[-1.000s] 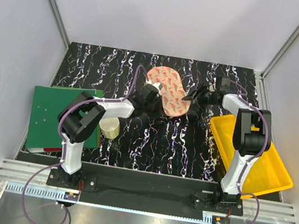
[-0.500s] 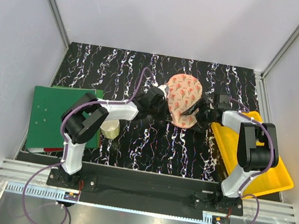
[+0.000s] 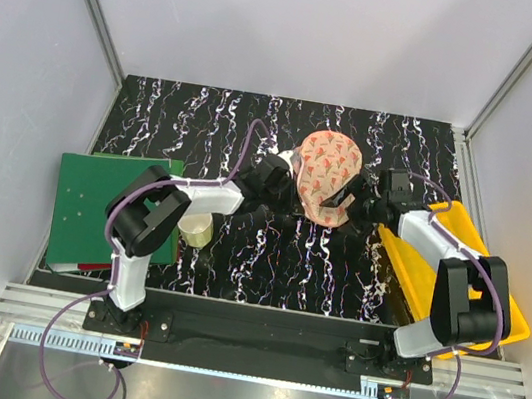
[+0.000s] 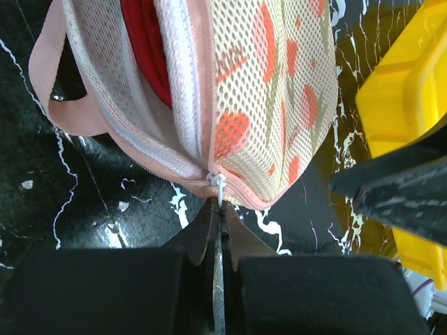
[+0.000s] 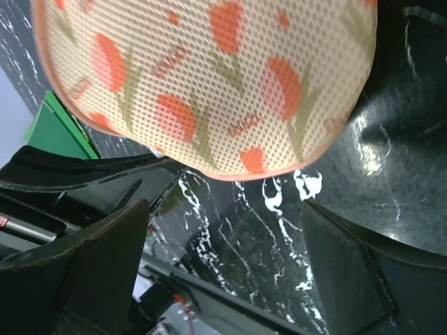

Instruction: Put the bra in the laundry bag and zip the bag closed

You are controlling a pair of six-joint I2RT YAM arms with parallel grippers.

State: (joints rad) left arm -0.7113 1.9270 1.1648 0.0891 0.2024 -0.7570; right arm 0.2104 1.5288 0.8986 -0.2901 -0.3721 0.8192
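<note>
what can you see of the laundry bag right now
The laundry bag is a rounded mesh pouch, peach-pink with orange-red tulip prints, pink edging and a pink loop strap. It is at the far middle of the table, partly unzipped, its white-lined opening showing the red bra inside. The left claw is shut on its white zip pull; the right claw is open at its rounded end, not visibly touching.

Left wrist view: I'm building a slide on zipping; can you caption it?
Left gripper pinches the zip pull of the partly open laundry bag, red bra visible inside.
</note>
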